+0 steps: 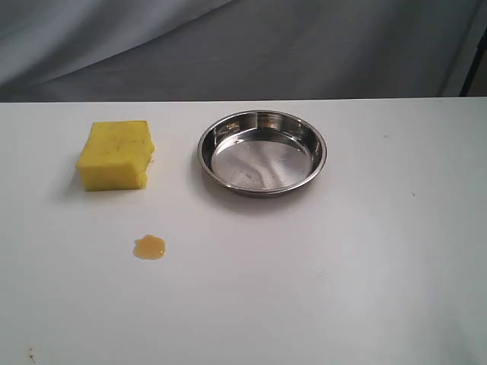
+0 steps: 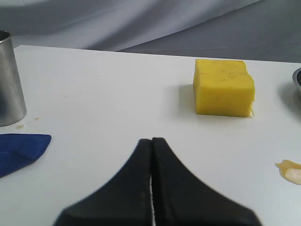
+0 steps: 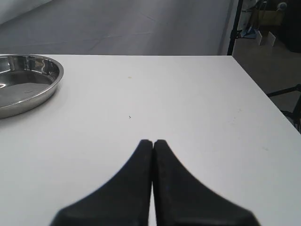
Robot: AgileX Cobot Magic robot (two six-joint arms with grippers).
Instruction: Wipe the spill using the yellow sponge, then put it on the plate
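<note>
left wrist view: left fingers pressed together, tips meeting, no gap, holding nothing, over the white bench. a blue cloth lies flat on the bench close by, cut off at the frame edge. a metal cup stands upright just past it, with a few tan specks at its base. the spill shows at the opposite frame edge, partly cut off. the sponge sits farther out, flat on the bench, well apart from the fingers. a sliver of the plate is just beside it.

right wrist view: right fingers also closed tight, tips touching, holding nothing, over bare bench. the plate is ahead and well apart, cut off at the frame edge. a dark stand rises past the bench's far corner.

exterior view: the spill is nearest, a small glossy amber puddle on the front left of the bench. behind it, apart and not touching, is the sponge, a thick yellow block with rough edges and brown specks. to its right, near but apart, is the plate, shiny steel, rim up, roughly level with the sponge. a grey cloth backdrop hangs behind the bench's far edge.
</note>
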